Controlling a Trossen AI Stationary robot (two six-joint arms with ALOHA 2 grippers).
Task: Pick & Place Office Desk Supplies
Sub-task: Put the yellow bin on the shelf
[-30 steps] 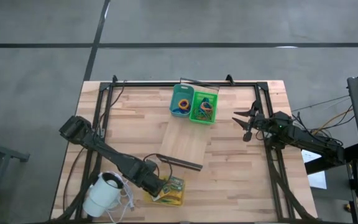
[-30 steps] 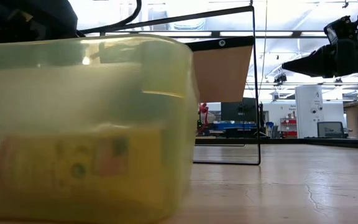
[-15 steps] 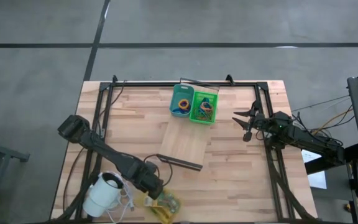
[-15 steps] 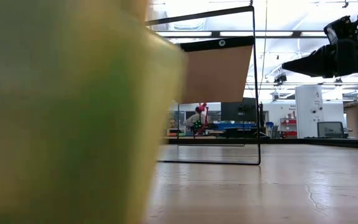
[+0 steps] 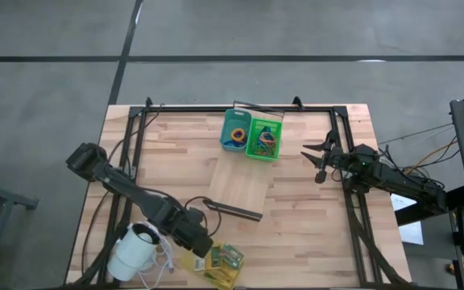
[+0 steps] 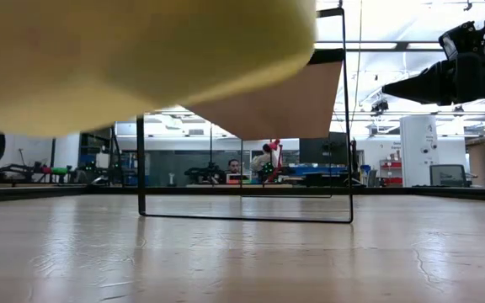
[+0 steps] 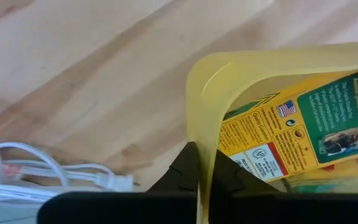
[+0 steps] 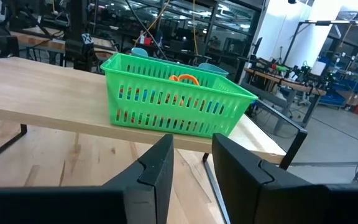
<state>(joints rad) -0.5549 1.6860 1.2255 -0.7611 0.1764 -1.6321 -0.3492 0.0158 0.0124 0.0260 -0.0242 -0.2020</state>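
Now the left gripper [image 5: 202, 250] is clamped on the translucent yellow plastic bin's [image 5: 220, 263] rim, lifting it (crayon box inside); next, carry it far toward the baskets.

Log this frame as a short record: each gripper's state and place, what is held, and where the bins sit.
left gripper: shut on the rim of the yellow bin, near front table edge
yellow bin state: lifted off the table, holding a crayon box
right gripper: open, holding nothing, at right side of table
green basket: on the raised wooden board, beside the teal bin
white corded device: beside left arm
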